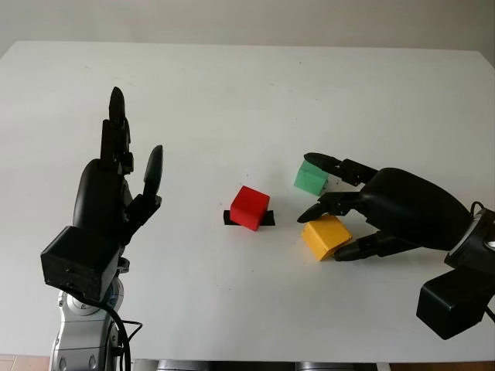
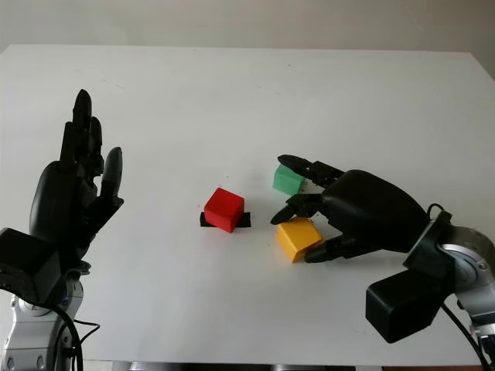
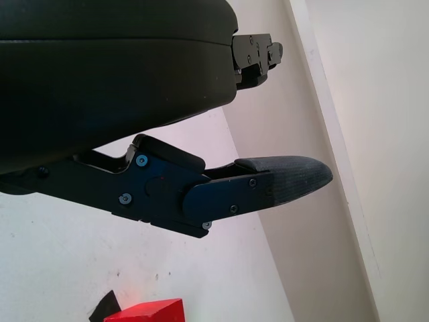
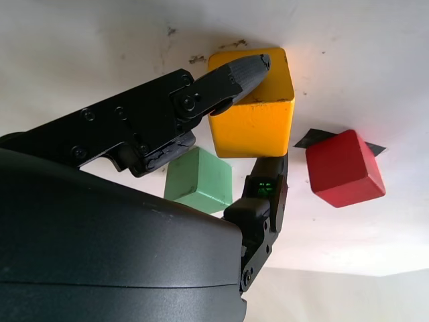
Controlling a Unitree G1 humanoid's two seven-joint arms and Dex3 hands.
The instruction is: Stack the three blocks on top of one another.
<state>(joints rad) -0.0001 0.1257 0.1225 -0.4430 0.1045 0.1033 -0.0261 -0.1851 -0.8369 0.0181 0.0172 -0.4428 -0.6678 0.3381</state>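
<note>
Hovering open at the near left of the white counter (image 1: 232,85): left hand (image 1: 116,193). Closing around yellow block (image 1: 325,236), without lifting it: right hand (image 1: 363,209). Sitting beside: green block (image 1: 311,178); red block (image 1: 250,207) on black tape (image 1: 229,219).

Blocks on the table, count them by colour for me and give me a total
Red block: 1
Yellow block: 1
Green block: 1
Total: 3

Glossy black hand shells, screwed black fingers (image 3: 281,182), silver forearms, black cables.
</note>
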